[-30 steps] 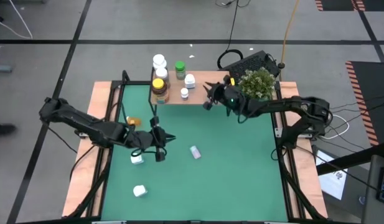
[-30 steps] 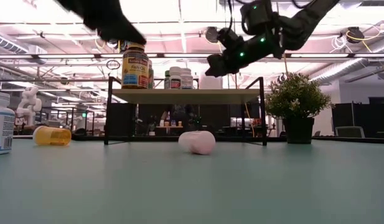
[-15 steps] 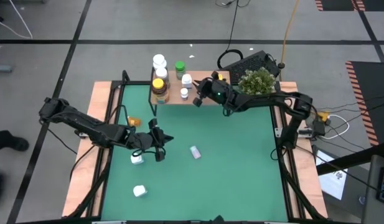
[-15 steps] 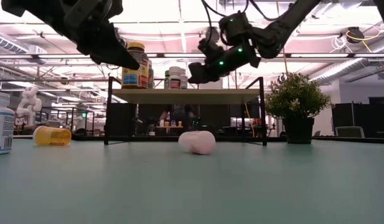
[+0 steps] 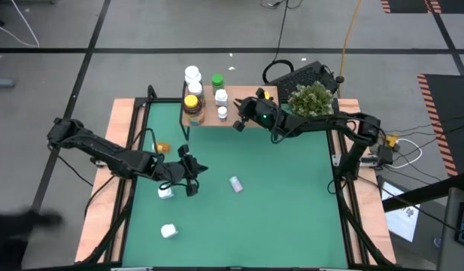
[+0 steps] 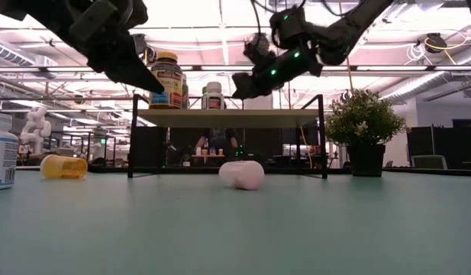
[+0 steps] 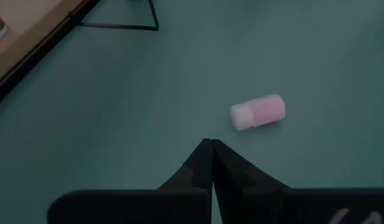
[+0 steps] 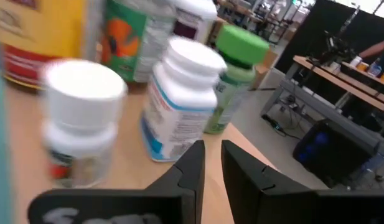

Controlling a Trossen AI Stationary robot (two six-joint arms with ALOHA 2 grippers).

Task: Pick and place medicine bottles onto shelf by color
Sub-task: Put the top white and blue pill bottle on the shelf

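The shelf (image 5: 243,105) stands at the table's far edge and carries several medicine bottles, among them an amber one with a yellow lid (image 5: 191,102), a green-capped one (image 8: 238,62) and a white one with a blue label (image 8: 179,106). My right gripper (image 8: 211,149) hovers level at the shelf's near right, a narrow gap between its fingers, right before that white bottle. My left gripper (image 7: 210,144) is shut and holds nothing, above the table's left middle. A small pink bottle (image 7: 258,112) lies on its side ahead of it. My right gripper comes level from the table's right. The tip of one finger (image 8: 195,152) stands against the lower side wall (image 8: 173,146) of the white blue-labelled bottle. Nothing is between the fingers. The bottle stands upright on the shelf top.
An orange bottle (image 5: 162,146) lies near the table's left edge. Two white bottles (image 5: 165,193) (image 5: 168,230) sit toward the near left. A potted plant (image 5: 310,99) stands at the far right, beside the shelf. The right half of the green tabletop (image 5: 292,196) is bare.
My right gripper has moved toward the table's left along the shelf's near side, and the white blue-labelled bottle has slid left on the shelf toward the green-capped one, still upright. My left gripper has sunk toward the table.
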